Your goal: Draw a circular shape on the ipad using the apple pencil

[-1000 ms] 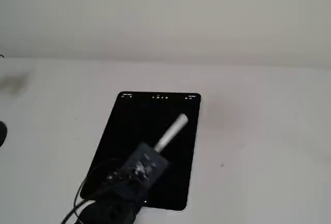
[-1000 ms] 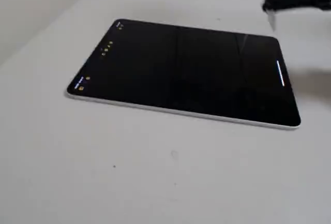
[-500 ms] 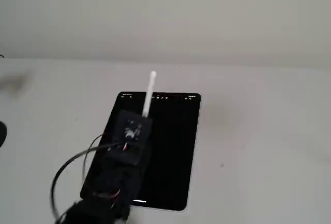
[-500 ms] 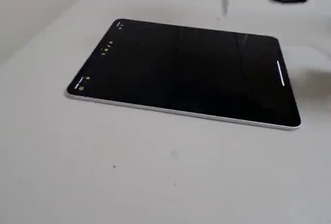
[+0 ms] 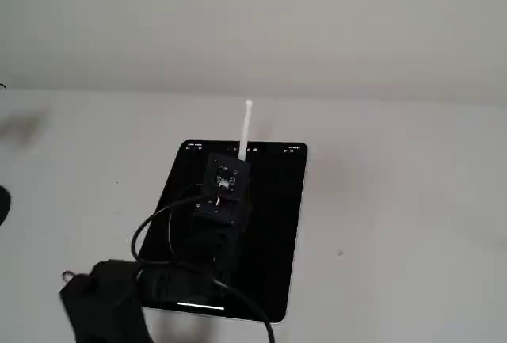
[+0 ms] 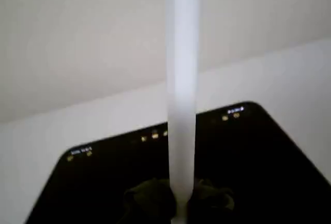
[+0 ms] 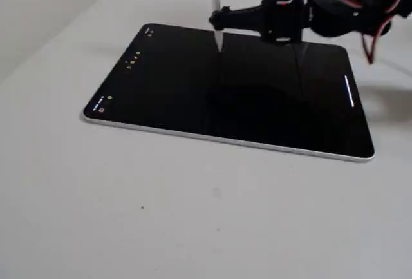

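The fingers (image 7: 219,20) are clamped around the white pencil (image 7: 214,2), holding it upright above the tablet (image 7: 193,92), which lies flat on the pale bench (image 7: 193,214). The tip hangs over the far half of the black screen, apparently not touching.

I see a white surface (image 5: 412,200) against a plain wall (image 5: 253,18); place type unclear.
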